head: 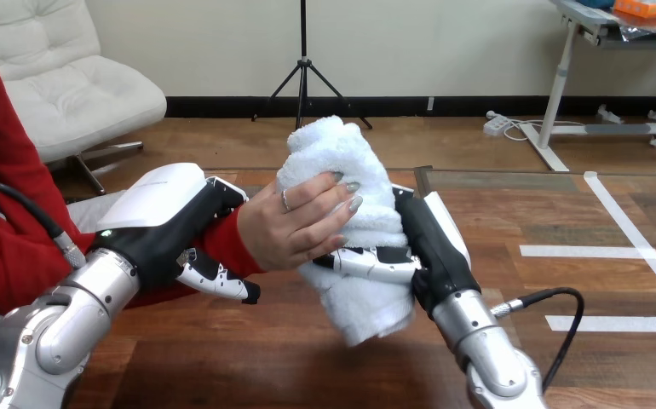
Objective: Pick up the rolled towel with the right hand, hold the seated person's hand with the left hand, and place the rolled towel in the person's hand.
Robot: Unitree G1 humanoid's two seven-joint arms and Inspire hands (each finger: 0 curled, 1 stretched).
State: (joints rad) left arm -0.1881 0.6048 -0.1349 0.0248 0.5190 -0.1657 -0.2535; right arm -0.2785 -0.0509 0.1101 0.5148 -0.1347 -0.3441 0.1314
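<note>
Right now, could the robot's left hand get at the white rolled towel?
Probably not: the left hand is curled round the person's wrist, and the person's hand lies between it and the white rolled towel.

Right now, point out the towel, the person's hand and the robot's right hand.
towel (333,149), head view, upper end of the roll
person's hand (286,230), head view, back of the hand
right hand (431,251), head view, black palm beside the towel

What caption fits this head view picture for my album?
Robot's left hand grips the person's wrist while its right hand and the person's hand both clasp the towel.
</note>
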